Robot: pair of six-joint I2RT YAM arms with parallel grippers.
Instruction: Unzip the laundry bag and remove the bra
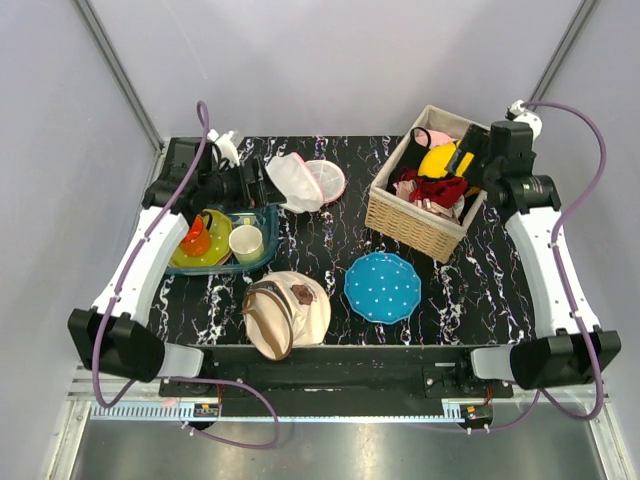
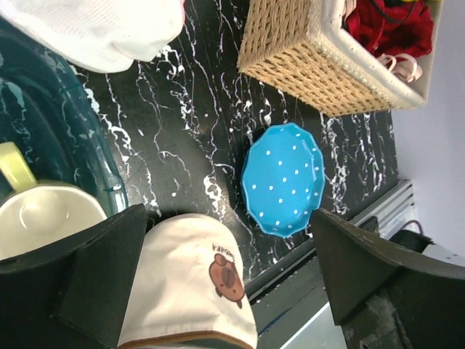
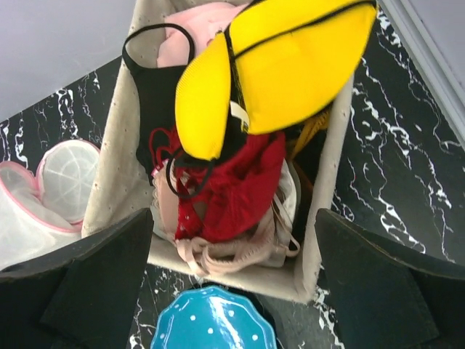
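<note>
The laundry bag lies at the back centre of the table, folded open like a clamshell, its pink rim showing; its white mesh fills a corner of the left wrist view. A yellow bra rests on top of the red, pink and black garments in the wicker basket. My right gripper hangs open above that basket, holding nothing. My left gripper is open and empty just left of the laundry bag.
A blue dotted plate sits front centre, with a beige canvas bag to its left. A teal tray at the left holds a cream cup, a yellow-green dish and an orange item. The basket stands back right.
</note>
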